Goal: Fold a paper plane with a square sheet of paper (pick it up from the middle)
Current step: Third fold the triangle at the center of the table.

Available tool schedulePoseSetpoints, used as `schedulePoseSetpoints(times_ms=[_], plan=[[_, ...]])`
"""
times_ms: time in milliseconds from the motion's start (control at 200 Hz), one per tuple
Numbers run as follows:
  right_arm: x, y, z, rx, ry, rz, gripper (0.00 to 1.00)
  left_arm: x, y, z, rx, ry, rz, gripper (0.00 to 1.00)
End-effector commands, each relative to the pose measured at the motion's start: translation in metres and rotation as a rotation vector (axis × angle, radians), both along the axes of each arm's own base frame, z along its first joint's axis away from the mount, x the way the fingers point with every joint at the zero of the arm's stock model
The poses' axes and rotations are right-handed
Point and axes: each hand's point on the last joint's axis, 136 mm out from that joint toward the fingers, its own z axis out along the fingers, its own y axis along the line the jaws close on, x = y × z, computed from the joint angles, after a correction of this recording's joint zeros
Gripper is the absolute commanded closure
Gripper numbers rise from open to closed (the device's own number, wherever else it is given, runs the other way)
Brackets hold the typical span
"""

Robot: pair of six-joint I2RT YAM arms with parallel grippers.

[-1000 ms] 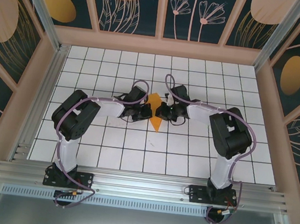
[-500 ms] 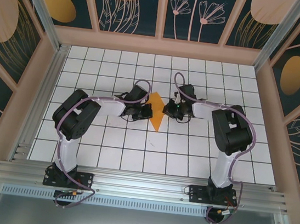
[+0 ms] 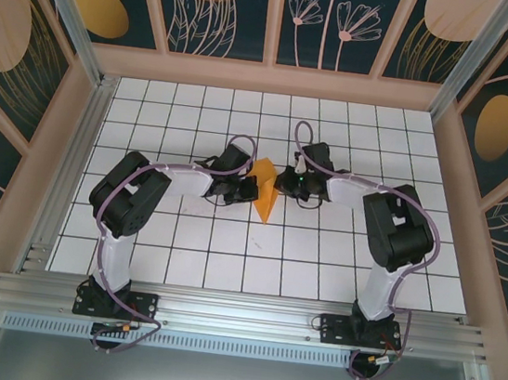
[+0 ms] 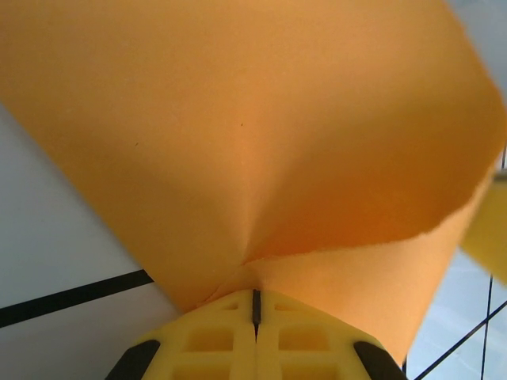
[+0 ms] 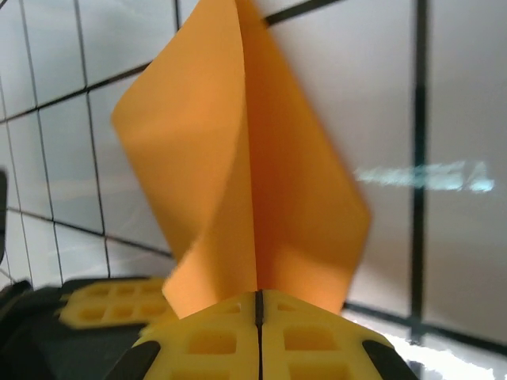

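Rail: aluminium, across the bottom of the overhead frame, with both arm bases bolted to it.
Arms: left arm and right arm elbow outward, then reach in toward frame centre.
Left gripper: just left of centre. In its wrist view the yellow fingers meet with no gap, clamped on the paper where a crease runs in.
Right gripper: just right of centre, facing the left one. Its fingers are also pressed together, pinching the paper at a fold line.
Sheet of paper: orange, held between the two grippers at mid-surface. It is partly folded, tapers to a point toward the bottom of the frame, and bows in both wrist views. Whether its tip rests on the surface cannot be told.
Surface: white grid tiles, ending well short of the top of the frame.
Step in hand: judged mid-fold, with the dart forming and both sides pinched along the centre crease.
Next move calls for: one gripper anchoring while the other presses or draws a flap flat. The paper is thin, so a loose pull risks tearing or skewing the crease.
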Motion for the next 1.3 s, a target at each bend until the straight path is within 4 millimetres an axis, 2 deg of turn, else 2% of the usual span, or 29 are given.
schedulePoseSetpoints(times_ms=[0,125,265,365,505,796,1031,1296], plan=[[-0.016,0.002,0.002,-0.008,-0.016,0.033,0.92,-0.02,0.033,-0.049,0.169,0.11,0.035,1.0],[-0.02,-0.005,0.005,-0.045,-0.037,-0.002,0.94,-0.02,0.033,-0.05,0.171,0.111,0.036,1.0],[-0.024,-0.016,0.026,-0.047,-0.12,-0.047,0.94,-0.02,0.033,-0.049,0.167,0.111,0.041,1.0],[-0.031,-0.011,0.031,-0.014,-0.12,-0.01,0.94,-0.019,0.032,-0.048,0.16,0.11,0.042,1.0],[-0.037,0.005,0.017,0.008,-0.054,0.041,0.94,-0.02,0.032,-0.05,0.158,0.114,0.041,1.0],[-0.021,0.024,-0.003,0.003,0.008,0.036,0.94,-0.022,0.032,-0.052,0.162,0.122,0.038,1.0],[-0.014,0.004,-0.032,-0.062,0.081,-0.055,0.94,-0.024,0.034,-0.054,0.177,0.125,0.027,1.0],[0.011,-0.008,-0.034,-0.022,0.068,-0.141,0.94,-0.028,0.037,-0.058,0.21,0.125,-0.032,1.0]])
